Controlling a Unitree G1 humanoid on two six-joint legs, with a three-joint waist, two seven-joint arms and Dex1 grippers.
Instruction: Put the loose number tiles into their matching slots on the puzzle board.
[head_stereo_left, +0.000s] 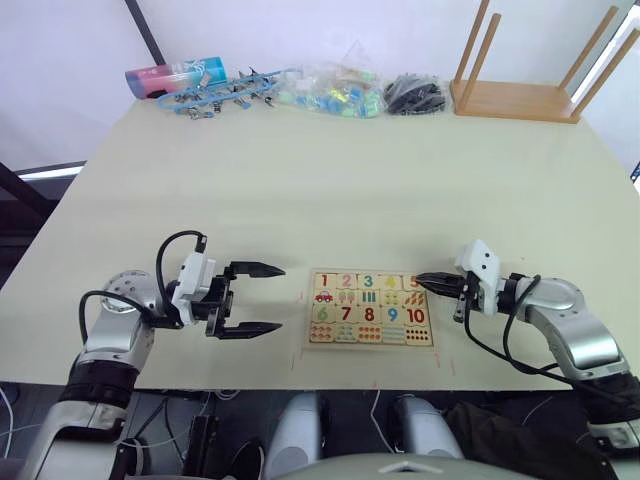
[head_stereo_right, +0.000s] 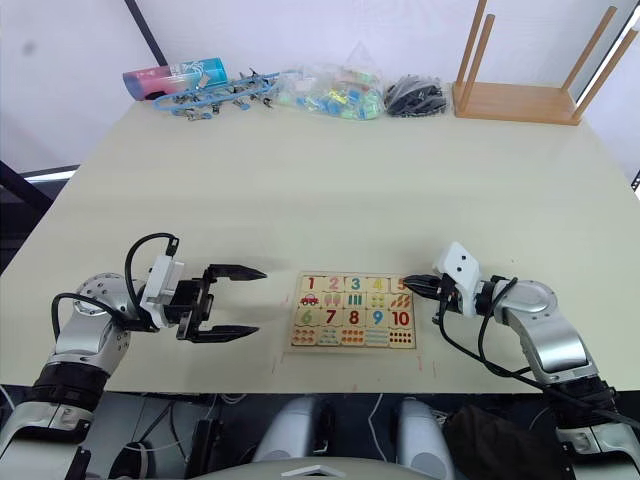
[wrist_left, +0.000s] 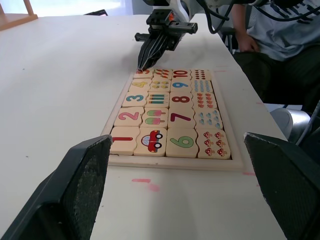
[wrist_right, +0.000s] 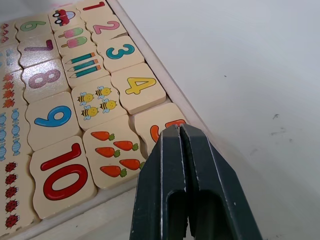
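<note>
Now right tool (wrist_right: 178, 131) closed, tip on 5 tile (wrist_right: 159, 124); left tool (head_stereo_left: 253, 298) wide open.

The puzzle board (head_stereo_left: 435, 345) carried the only readable signs, all digits on its tiles. Its far row read 1 (wrist_right: 94, 5), 2 (wrist_right: 107, 26), 3 (wrist_right: 120, 51) and 4 (wrist_right: 134, 85), with a red 5 (wrist_right: 162, 127) half hidden. Another row read 6 (wrist_left: 182, 141), 7 (wrist_left: 180, 117), 8 (wrist_left: 181, 96), 9 (wrist_left: 180, 83) and 10 (wrist_left: 181, 74).
</note>
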